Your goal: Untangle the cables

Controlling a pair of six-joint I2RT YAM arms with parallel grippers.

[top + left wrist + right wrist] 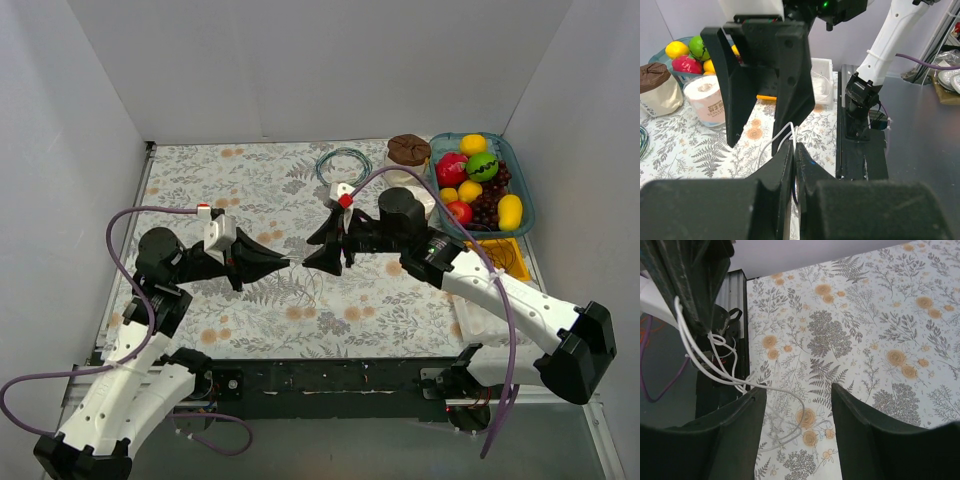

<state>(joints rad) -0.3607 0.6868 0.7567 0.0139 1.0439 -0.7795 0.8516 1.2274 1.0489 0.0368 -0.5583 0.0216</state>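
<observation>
A thin white cable runs up from the floral mat into my left gripper, which is shut on it at the fingertips. A bit of dark cable shows between the jaws further back. In the top view the left gripper points right at mid-table. My right gripper faces it, almost tip to tip, and is open and empty. In the right wrist view the white cable loops down from the left gripper and passes between the right gripper's spread fingers. A coiled green cable lies at the back.
A bowl of toy fruit stands at the back right, with a brown-topped jar and a white paper roll beside it. A yellow tray and a clear box sit along the right edge.
</observation>
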